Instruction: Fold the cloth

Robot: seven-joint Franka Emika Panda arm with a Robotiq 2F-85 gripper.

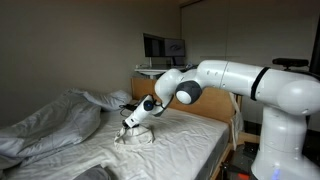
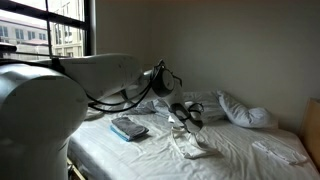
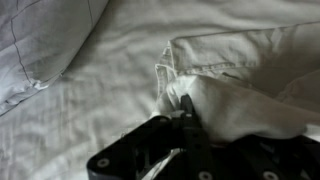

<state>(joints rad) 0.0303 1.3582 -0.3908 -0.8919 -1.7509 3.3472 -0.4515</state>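
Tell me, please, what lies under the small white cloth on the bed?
The white bed sheet shows around the cloth. What lies directly beneath is covered by its folds and the pincer.

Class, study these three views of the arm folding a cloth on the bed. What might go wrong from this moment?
1. The claw seems to pinch only a bunched edge of the cloth; it may slip out, or the fold may land crooked.
2. Cloth and bedsheet are both white and wrinkled, and the claw sits low, so it may catch the bedsheet too and drag it.
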